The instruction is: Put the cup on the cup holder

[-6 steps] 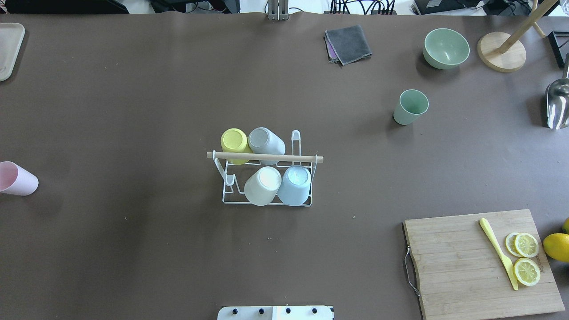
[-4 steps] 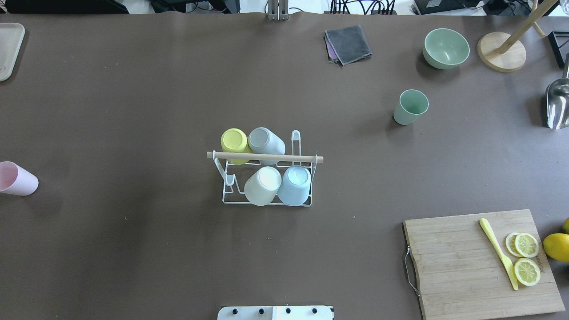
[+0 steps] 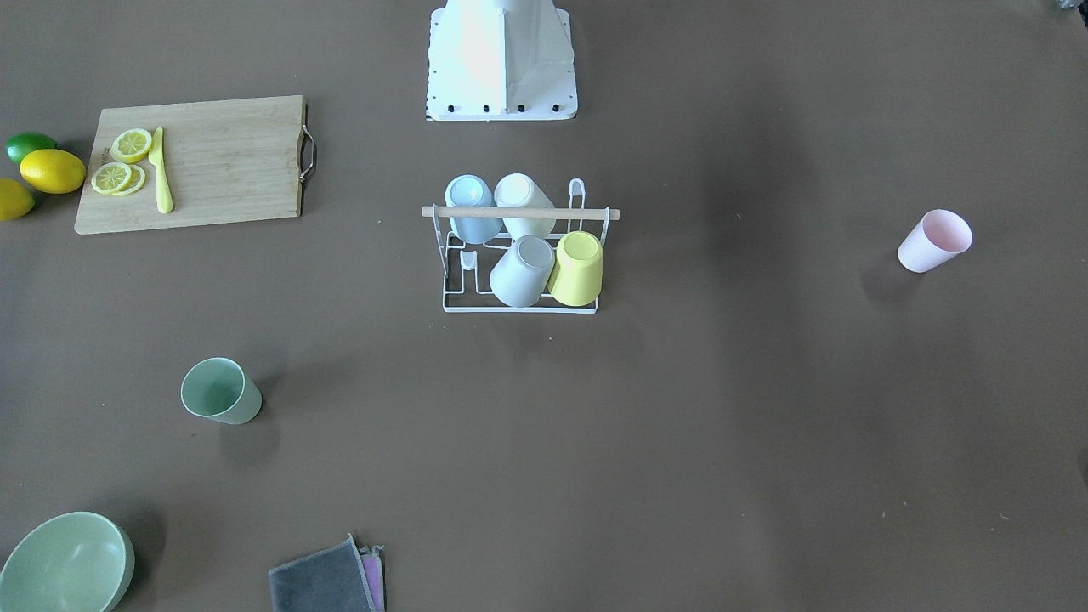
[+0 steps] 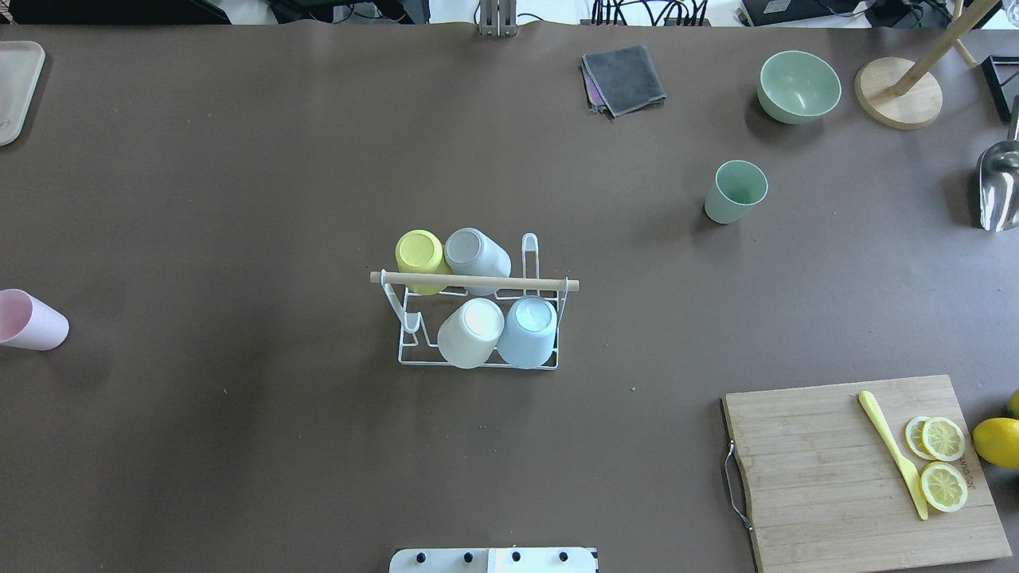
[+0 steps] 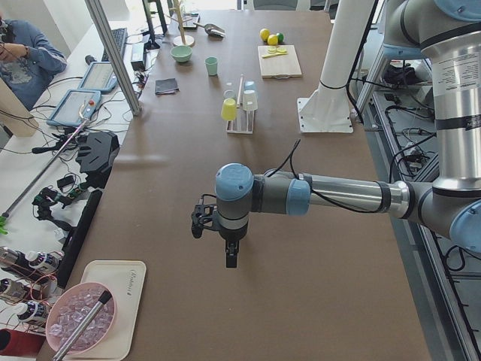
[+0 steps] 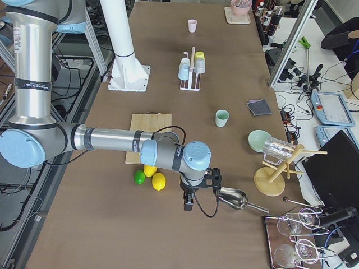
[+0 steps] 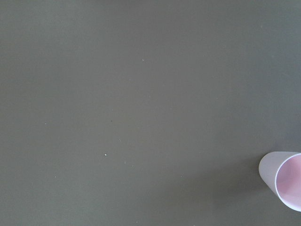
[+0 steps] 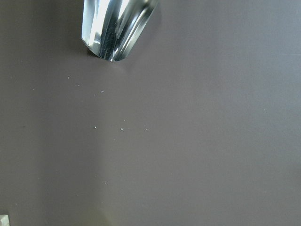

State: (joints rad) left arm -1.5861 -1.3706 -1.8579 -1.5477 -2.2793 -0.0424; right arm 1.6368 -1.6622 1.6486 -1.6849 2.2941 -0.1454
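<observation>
The white wire cup holder (image 4: 478,282) with a wooden rod stands mid-table and also shows in the front-facing view (image 3: 518,212). It carries a yellow cup (image 4: 419,251), a grey cup (image 4: 475,251), a white cup (image 4: 471,331) and a blue cup (image 4: 529,329), all upturned. A pink cup (image 4: 30,320) stands at the left edge and shows in the left wrist view (image 7: 282,181). A green cup (image 4: 734,192) stands at the right rear. The left gripper (image 5: 229,256) and the right gripper (image 6: 188,204) show only in the side views; I cannot tell whether they are open or shut.
A cutting board (image 4: 860,469) with lemon slices and a yellow knife lies front right, with lemons (image 4: 997,442) beside it. A green bowl (image 4: 798,86), a grey cloth (image 4: 623,78), a wooden stand (image 4: 898,91) and a metal scoop (image 4: 998,185) lie at the back right.
</observation>
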